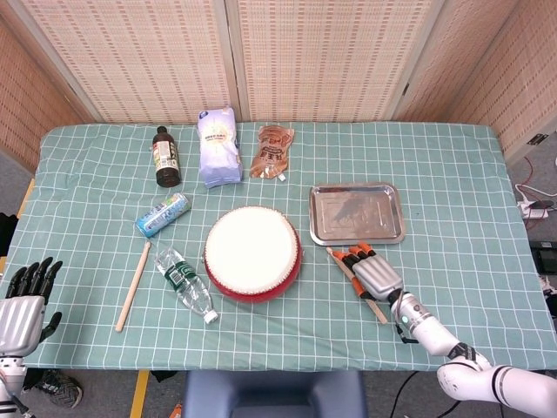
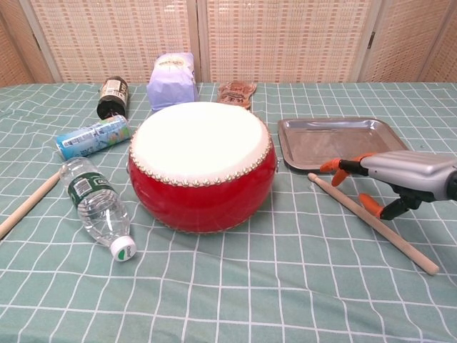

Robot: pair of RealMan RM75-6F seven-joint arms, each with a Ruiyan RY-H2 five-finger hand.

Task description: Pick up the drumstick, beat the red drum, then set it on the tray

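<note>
Right hand (image 2: 400, 175) poised open over drumstick (image 2: 343, 204) near worktop's front edge, nothing grasped. First step, pickup; next, closing fingers around the shaft

two drumsticks (image 1: 133, 286) (image 1: 346, 270), two bottles (image 1: 165, 157) (image 1: 185, 285), two pouches (image 1: 219, 146) (image 1: 273, 151), one drum (image 1: 252, 252), one tray (image 1: 357, 212), one can (image 1: 163, 214)

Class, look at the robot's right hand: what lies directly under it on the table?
The drumstick lies on the green tablecloth under the right hand, its ends showing on both sides. In the head view the hand covers its middle, so contact cannot be judged.
</note>
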